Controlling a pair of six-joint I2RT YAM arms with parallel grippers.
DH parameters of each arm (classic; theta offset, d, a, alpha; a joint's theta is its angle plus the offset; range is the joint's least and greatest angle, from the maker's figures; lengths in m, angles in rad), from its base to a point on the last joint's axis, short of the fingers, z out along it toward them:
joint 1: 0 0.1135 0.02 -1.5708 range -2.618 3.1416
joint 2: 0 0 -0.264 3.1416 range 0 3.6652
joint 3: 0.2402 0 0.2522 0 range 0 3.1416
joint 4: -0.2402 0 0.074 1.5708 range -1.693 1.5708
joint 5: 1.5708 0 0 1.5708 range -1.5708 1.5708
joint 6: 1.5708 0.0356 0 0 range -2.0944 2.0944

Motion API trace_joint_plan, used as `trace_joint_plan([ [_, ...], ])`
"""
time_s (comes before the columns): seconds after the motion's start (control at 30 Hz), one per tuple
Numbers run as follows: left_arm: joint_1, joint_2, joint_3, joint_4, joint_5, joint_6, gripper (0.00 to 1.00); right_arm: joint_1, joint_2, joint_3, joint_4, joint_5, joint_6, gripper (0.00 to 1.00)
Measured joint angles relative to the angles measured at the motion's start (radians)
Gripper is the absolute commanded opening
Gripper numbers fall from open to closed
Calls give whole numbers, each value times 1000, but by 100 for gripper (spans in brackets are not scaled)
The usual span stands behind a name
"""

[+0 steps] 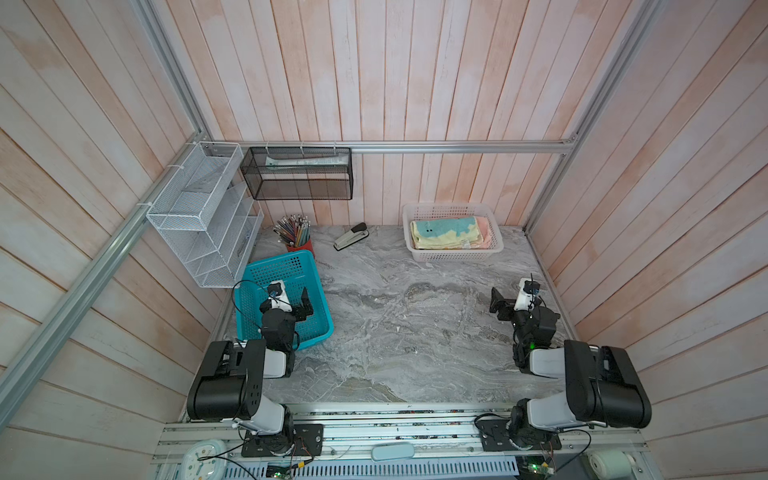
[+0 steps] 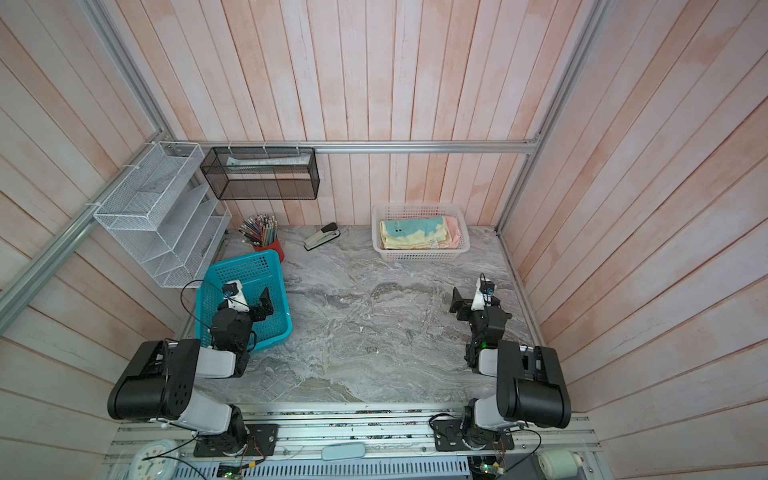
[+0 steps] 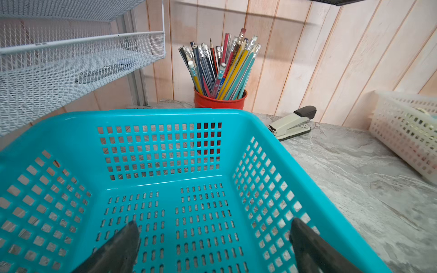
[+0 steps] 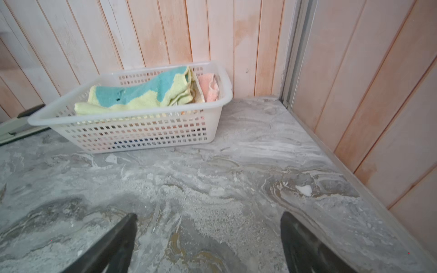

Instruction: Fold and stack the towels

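1. In both top views my left gripper (image 1: 306, 305) hangs spread and empty over the floor of the teal plastic basket (image 1: 286, 266). My right gripper (image 1: 497, 305) hovers over the bare grey marbled tabletop (image 1: 395, 332) near the right wall, also spread and empty. The towels lie folded in the white slotted basket (image 1: 457, 256) at the back right, well apart from both grippers. The yellow-and-teal towel (image 1: 446, 232) is on top and the pink towel (image 1: 485, 230) shows at its right edge. These views also show the white mesh rack (image 1: 199, 216) and the black mesh bin (image 1: 297, 174) hanging on the plank wall.
2. In the left wrist view my dark fingers (image 3: 118, 248) stand wide apart above the teal basket's perforated floor, with nothing between them. The basket's glossy back wall hides the foot of the red pencil cup (image 3: 220, 99). A grey stapler (image 3: 292, 123) lies on the table beside it. Of the white basket I see only a corner here, and the towels barely show.
3. In the right wrist view my fingers (image 4: 113, 243) are spread over the veined, gritty surface, and nothing stands between them and the white basket. The top towel's looped pile is rumpled and rises above the rim, and the pink towel is wedged at one end. A dark blue layer (image 4: 132, 142) shows through the lowest slots, which the top views do not show.
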Motion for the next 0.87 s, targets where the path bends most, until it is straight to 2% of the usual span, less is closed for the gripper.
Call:
trace_joint_plan([
  [0.1,0,0,0,0,1,0,100,26,9,2,-2,14,-14,98],
  [0.43,-2,0,1,-1,0,0,100,57,23,4,28,101,-18,98],
  [0.87,-35,5,33,-27,-10,39,100,59,24,4,45,116,-18,98],
])
